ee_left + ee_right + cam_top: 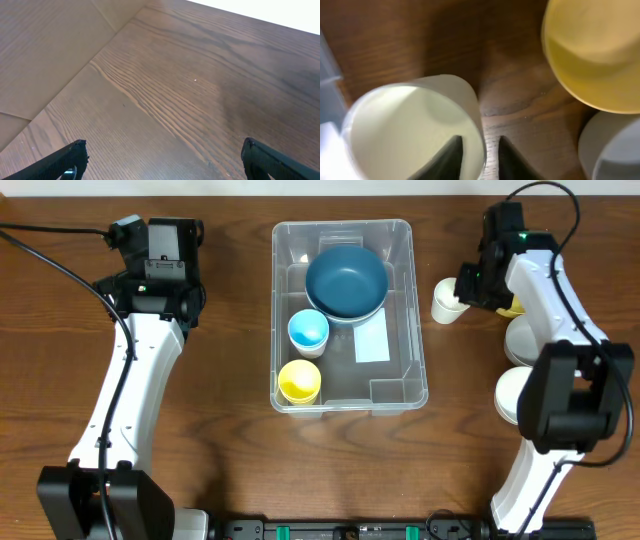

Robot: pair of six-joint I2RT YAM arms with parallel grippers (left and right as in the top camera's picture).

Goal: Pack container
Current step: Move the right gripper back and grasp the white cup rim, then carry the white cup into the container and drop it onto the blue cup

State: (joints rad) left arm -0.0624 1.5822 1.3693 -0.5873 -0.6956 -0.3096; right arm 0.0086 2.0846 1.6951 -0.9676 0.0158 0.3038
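Container (347,388), w/ blue bowl (346,280) inside, lies past inner finger's side. R gripper (480,151) nearly closed, pinching white cup (410,135) rim: one finger inside, one outside. Lift straight up, avoid tilt. L gripper (165,152) wide open, empty.

**Legible markings.** No text, number, brand mark or sign could be read in any of the three views. The only label was a white rectangle (372,341) lying on the floor of the container (418,300), close to its right wall. Seen from overhead, its face appeared plain, and any print on it was too small to make out. Both wrist views showed nothing that carried lettering.
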